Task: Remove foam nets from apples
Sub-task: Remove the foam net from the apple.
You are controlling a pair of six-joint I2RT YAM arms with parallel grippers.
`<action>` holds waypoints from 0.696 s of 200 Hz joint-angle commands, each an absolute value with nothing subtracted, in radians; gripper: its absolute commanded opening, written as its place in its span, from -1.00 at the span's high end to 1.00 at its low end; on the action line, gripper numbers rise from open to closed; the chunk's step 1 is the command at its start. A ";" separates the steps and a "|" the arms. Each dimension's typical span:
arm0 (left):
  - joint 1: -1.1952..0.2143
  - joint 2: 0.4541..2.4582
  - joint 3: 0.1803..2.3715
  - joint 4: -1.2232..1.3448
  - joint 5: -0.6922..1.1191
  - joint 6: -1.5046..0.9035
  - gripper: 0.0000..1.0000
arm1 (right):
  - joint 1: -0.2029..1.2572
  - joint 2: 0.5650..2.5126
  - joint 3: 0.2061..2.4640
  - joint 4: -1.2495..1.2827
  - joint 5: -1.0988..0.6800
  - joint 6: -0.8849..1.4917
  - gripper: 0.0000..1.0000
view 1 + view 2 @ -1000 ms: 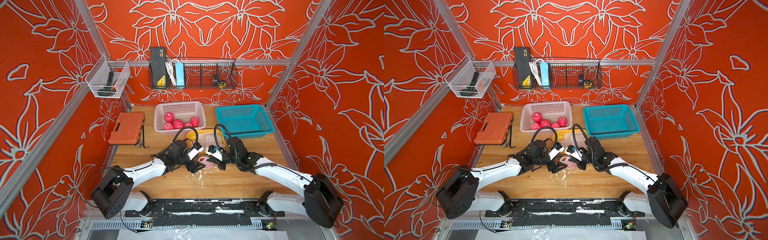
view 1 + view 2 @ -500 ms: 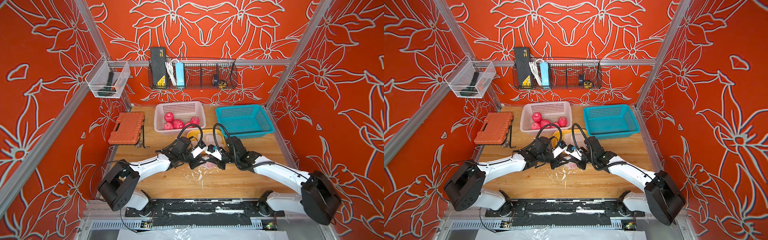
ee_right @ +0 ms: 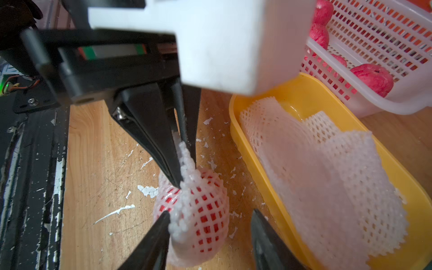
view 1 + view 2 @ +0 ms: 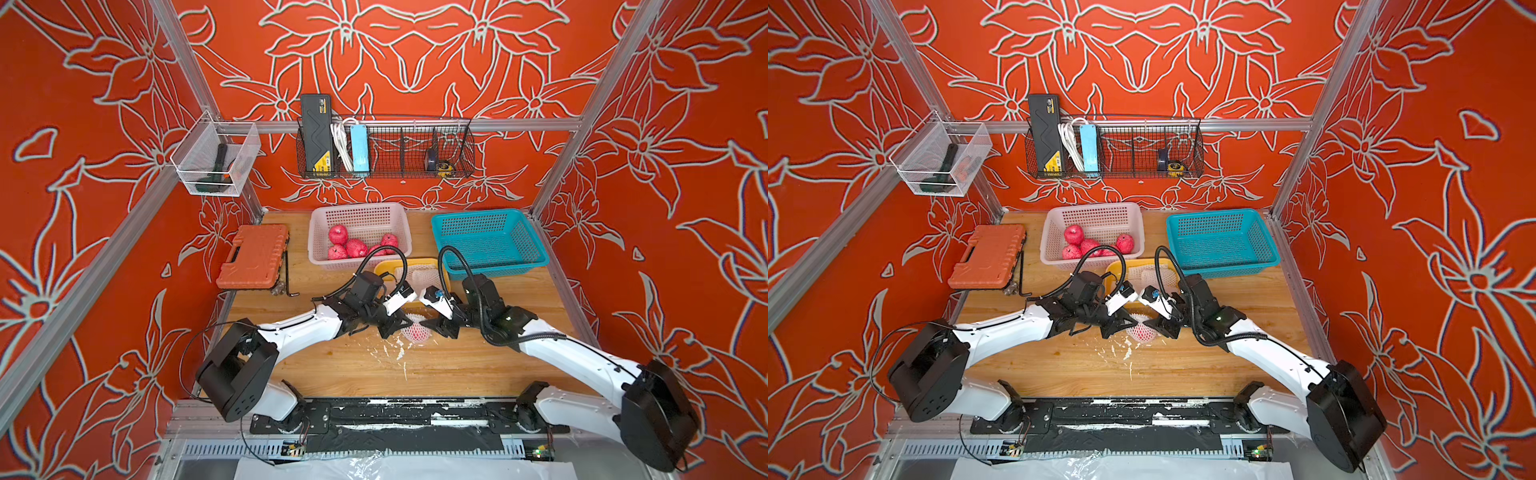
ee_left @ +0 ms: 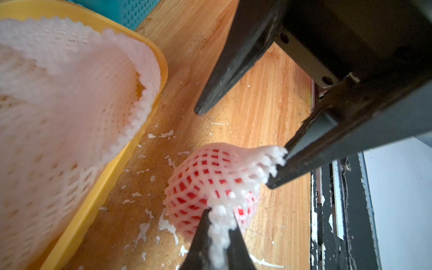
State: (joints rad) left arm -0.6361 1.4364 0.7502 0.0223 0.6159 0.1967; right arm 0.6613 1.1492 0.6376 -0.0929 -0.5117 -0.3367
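The left hand (image 5: 219,223) is closed on the white foam mesh net (image 5: 256,161) around a red apple (image 3: 209,207); the right hand (image 3: 210,211) stands open.

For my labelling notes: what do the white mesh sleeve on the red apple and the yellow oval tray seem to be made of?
White mesh sleeve: likely soft foam, matte; its fringed edge bunches where pinched. Yellow oval tray: probably moulded plastic, smooth, slightly glossy; a bright highlight shows on its floor.

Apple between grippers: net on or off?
On: foam net wraps the apple, red showing through its holes; left gripper pinches one end.
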 commanded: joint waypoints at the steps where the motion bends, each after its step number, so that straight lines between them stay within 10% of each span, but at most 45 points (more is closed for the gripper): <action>1: -0.639 1.407 0.760 0.008 0.643 0.202 0.79 | 0.660 1.162 0.636 -0.161 -0.531 -0.360 -0.10; 43: -0.635 1.402 0.769 0.006 0.658 0.202 0.82 | 0.660 1.217 0.689 -0.256 -0.553 -0.392 -0.07; 139: -0.637 1.454 0.817 -0.037 0.693 0.203 0.83 | 0.660 1.294 0.719 -0.166 -0.683 -0.407 0.68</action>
